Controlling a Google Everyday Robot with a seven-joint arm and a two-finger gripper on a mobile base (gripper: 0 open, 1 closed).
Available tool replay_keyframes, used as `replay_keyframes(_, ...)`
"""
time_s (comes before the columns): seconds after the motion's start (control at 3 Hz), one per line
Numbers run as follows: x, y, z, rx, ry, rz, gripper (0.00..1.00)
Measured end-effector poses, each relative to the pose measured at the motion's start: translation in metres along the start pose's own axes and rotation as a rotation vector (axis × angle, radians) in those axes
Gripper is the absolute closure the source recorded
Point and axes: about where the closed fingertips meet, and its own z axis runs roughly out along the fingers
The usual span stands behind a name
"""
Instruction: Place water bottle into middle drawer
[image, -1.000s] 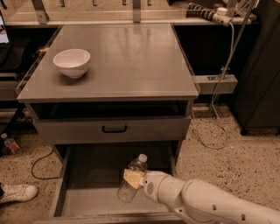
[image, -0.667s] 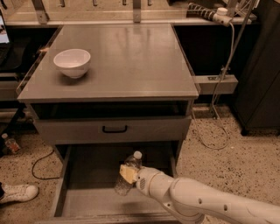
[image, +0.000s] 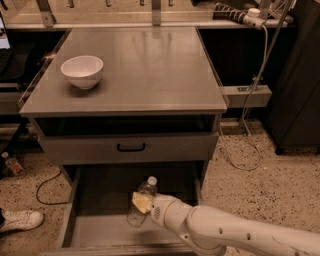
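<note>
Down front, the white arm (image: 235, 235) reaches in from the right, and the gripper (image: 142, 202) has its yellowish pads pinched on the water bottle (image: 135, 216). The bottle hangs cap-up and slightly tilted over the open middle drawer (image: 92, 231), its base low over the grey floor, though contact is hard to call. Best play looks like lowering until the base sits flat, then letting go gently, clear of the closed drawer front (image: 131, 147) above and the white bowl (image: 82, 71) up on top
</note>
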Motion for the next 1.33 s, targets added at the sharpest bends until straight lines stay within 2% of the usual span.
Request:
replay_keyframes(0.33,0.026,-0.002,0.026,0.021,0.003,-0.014,1.0)
replay_keyframes(1.33,0.045,-0.032,0.062,0.134,-0.07,-0.06,1.0)
